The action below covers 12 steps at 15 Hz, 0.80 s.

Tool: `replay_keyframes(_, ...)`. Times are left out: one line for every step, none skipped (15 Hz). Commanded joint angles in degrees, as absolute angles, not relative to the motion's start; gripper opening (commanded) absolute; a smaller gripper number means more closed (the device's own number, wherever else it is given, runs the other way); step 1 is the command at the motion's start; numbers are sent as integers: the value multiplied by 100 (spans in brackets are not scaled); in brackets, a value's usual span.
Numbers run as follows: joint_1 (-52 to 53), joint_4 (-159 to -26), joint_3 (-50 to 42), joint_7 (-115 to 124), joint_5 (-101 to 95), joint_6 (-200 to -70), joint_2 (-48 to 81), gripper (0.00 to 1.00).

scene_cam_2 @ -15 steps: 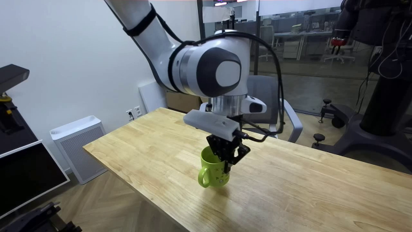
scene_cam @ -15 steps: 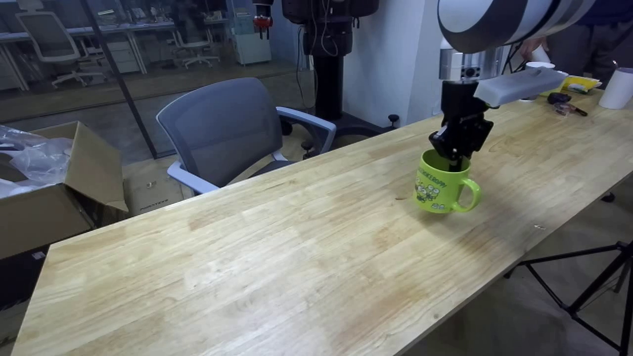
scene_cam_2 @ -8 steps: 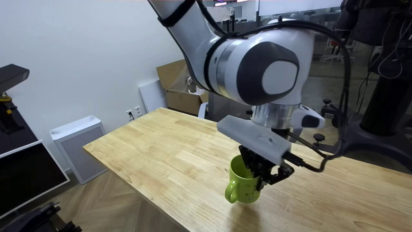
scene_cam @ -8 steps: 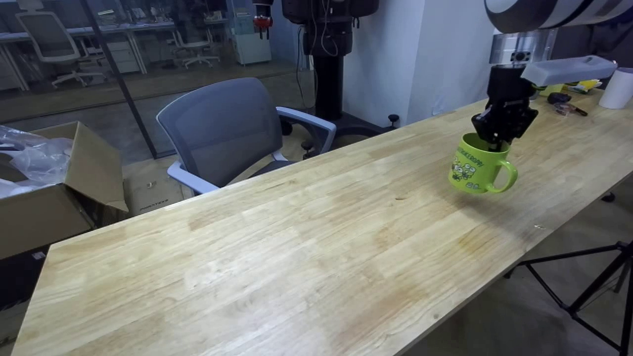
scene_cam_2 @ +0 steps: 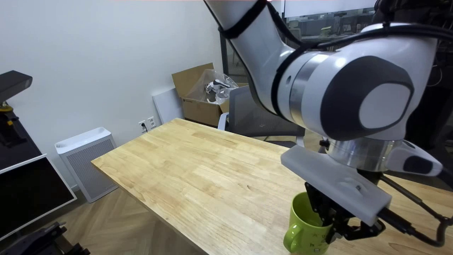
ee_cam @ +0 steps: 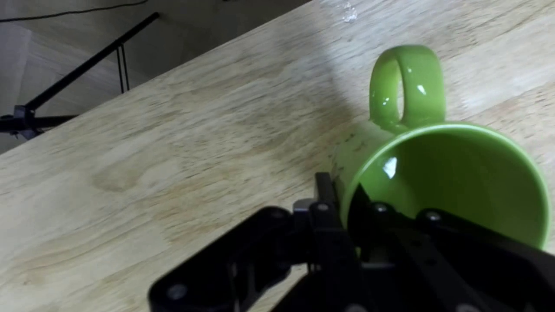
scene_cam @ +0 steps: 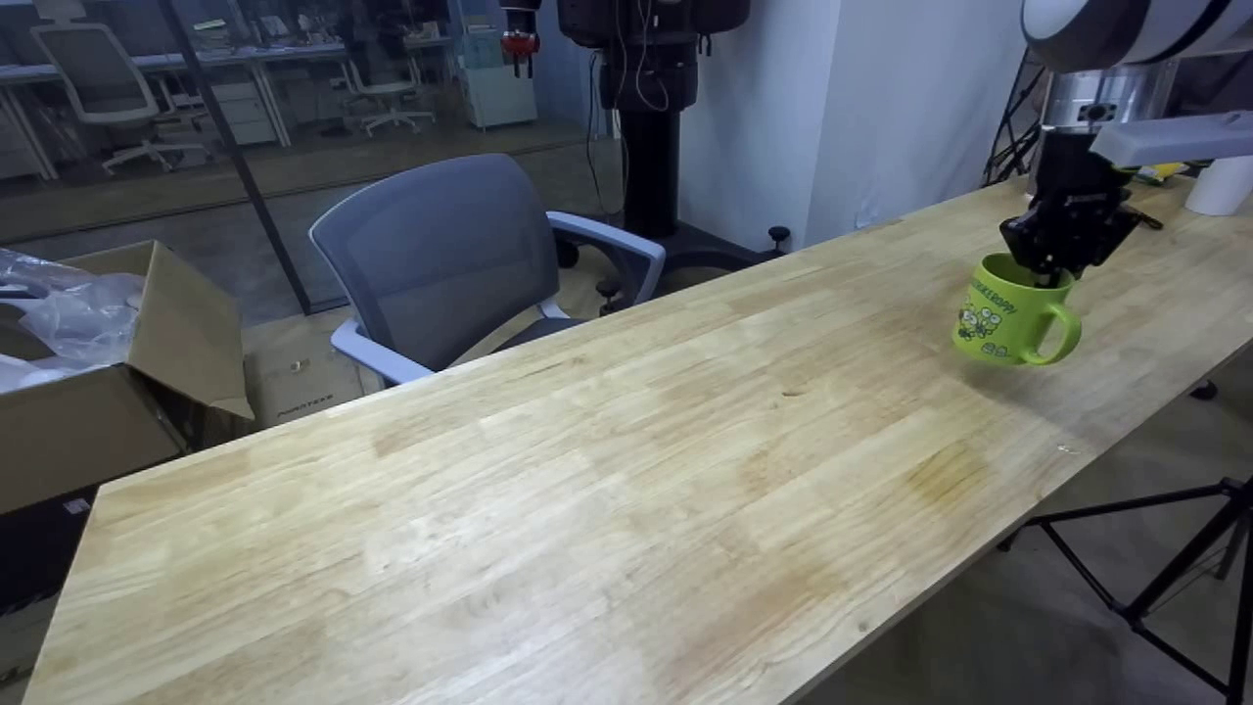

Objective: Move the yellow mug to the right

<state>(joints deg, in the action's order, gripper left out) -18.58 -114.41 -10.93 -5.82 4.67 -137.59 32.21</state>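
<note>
The green mug is a lime-green cylinder with a cartoon print and one loop handle. It shows in both exterior views [scene_cam: 1000, 318] [scene_cam_2: 308, 233] and in the wrist view [ee_cam: 468, 177]. My gripper [scene_cam: 1049, 278] is shut on the mug's wall, with one finger inside the rim and one outside, as the wrist view shows [ee_cam: 343, 197]. The mug hangs nearly upright, a little above the wooden table [scene_cam: 587, 509], with its shadow below it. The handle points to the right in an exterior view and towards the table's edge in the wrist view. The finger inside is partly hidden.
A white cylinder [scene_cam: 1221, 186] and a small yellow object [scene_cam: 1162, 173] stand at the table's far right end, partly behind the arm. A grey chair [scene_cam: 450, 255] and an open cardboard box [scene_cam: 191, 343] stand beside the table. A black tripod [scene_cam: 1136, 609] is near the table's edge.
My gripper has carried the mug to the right in both exterior views, farther along the table in one and closer to the camera in another. The grip on the rim has stayed the same.
</note>
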Motion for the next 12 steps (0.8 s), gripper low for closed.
replay_keyframes(-1825,-10989,-1294,-123,396,-13618,3544,3)
replay_keyframes(-1826,-10932,-1327,-61,395,-13606,3615,3)
replay_keyframes(-1831,-10872,-1348,-13,401,-13592,3687,3)
replay_keyframes(-1834,-10826,-1364,37,408,-13586,3747,3)
replay_keyframes(-1836,-10785,-1374,77,413,-13578,3807,3)
replay_keyframes(-1828,-10745,-1388,131,409,-13574,3864,3)
replay_keyframes(-1823,-10713,-1394,174,407,-13569,3915,3)
replay_keyframes(-1817,-10684,-1400,214,404,-13563,3956,3)
replay_keyframes(-1814,-10649,-1404,249,403,-13560,4000,3)
replay_keyframes(-1815,-10621,-1403,281,407,-13550,4036,3)
replay_keyframes(-1823,-10597,-1398,294,417,-13541,4063,3)
replay_keyframes(-1823,-10574,-1398,313,420,-13538,4088,3)
